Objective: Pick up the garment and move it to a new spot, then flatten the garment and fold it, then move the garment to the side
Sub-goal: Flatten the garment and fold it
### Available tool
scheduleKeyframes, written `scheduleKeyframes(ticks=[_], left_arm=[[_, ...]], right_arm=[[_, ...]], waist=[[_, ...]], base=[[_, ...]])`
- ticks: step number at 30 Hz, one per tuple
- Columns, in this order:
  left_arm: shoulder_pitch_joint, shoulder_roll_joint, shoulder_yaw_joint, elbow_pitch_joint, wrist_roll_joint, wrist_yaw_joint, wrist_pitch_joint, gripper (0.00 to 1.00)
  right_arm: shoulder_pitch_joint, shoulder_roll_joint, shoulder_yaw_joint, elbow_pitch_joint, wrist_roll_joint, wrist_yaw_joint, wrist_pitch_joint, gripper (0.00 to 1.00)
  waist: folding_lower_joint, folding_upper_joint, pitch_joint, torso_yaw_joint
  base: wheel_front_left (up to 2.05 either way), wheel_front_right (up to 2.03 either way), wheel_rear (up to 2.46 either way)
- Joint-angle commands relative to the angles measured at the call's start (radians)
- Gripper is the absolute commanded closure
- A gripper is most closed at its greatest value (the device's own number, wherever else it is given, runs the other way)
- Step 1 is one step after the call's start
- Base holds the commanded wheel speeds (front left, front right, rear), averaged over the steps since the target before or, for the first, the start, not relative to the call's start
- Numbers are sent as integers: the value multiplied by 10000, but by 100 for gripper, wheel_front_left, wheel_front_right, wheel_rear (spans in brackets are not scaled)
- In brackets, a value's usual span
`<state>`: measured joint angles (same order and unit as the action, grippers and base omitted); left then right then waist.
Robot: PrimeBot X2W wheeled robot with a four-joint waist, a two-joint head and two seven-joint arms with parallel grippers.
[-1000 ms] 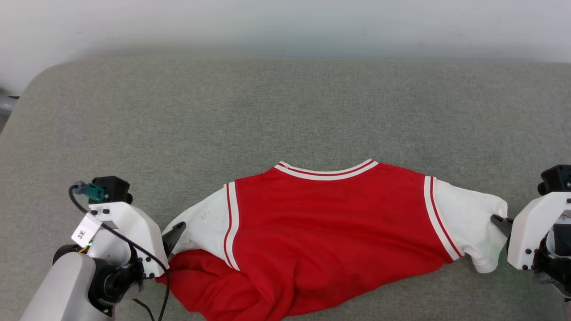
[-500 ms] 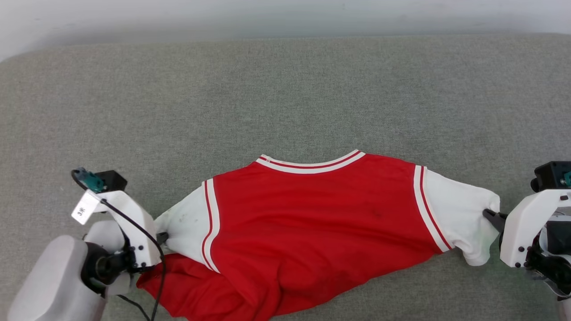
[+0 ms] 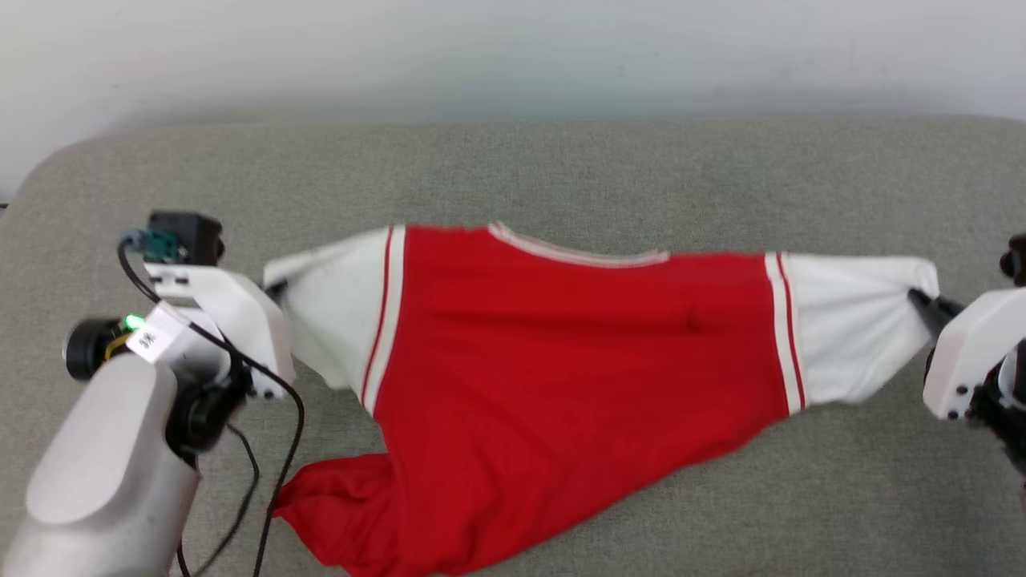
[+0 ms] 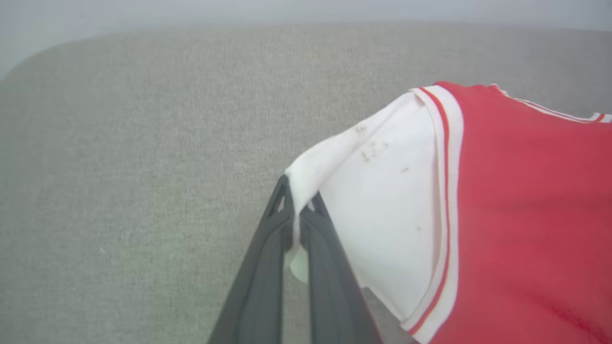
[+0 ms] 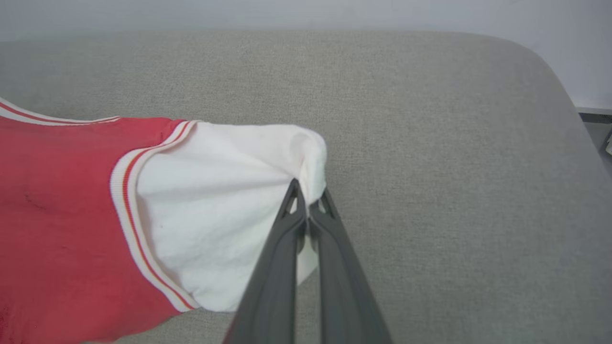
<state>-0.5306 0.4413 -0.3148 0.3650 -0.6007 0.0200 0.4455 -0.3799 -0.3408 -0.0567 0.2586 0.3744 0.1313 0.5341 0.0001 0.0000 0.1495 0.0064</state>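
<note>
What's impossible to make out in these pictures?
Head view: the bright red soft-fabric shirt with white sleeves is blurred; the bottom edge crops it.
Head view: the right edge cuts off much of the right end effector.
All views: the shirt's own fabric hides its underside.

A big soft pad (image 3: 561, 168) covered in grey woven cloth lies under the left gripper (image 4: 297, 191) and the right gripper (image 5: 310, 193). It spreads far out past the tips of both. Up and to the left of the left gripper's tip, the pad ends in a round corner. Up and to the right of the right gripper's tip, it has another round corner. Past the pad's far edge stands a plain pale wall (image 3: 481, 48). The light is soft and even.
</note>
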Motion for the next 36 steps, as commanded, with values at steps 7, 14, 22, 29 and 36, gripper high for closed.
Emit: scheduleKeyframes(ticks=[7, 14, 22, 29, 36], left_arm=[[-1826, -104, 273, 424, 734, 360, -1695, 100], [-4216, -317, 706, 1493, 828, 320, -2927, 100], [-6248, -280, 1169, 2699, 722, 205, -3982, 100], [-7902, -77, 1310, 3457, 911, 173, -4898, 100], [-9015, -25, 1230, 3830, 1025, 104, -5320, 100]], right_arm=[[-2039, -217, 133, 787, -290, -12, -752, 100], [-4870, -257, 163, 1735, -483, -14, -1646, 100], [-7518, 38, 247, 3172, -885, -15, -2980, 100], [-9779, 269, 320, 4487, -1123, -15, -4100, 100], [-11306, 338, 756, 5380, -1012, -14, -4797, 100]], waist=[[-1, 0, -34, 24], [-1, 0, 694, -102], [-1, 0, 1201, -453], [-1, 0, 1875, -683], [-1, 0, 2619, -694]], base=[[0, 0, 0], [0, 0, 0], [0, 0, 0], [0, 0, 0], [0, 0, 0]])
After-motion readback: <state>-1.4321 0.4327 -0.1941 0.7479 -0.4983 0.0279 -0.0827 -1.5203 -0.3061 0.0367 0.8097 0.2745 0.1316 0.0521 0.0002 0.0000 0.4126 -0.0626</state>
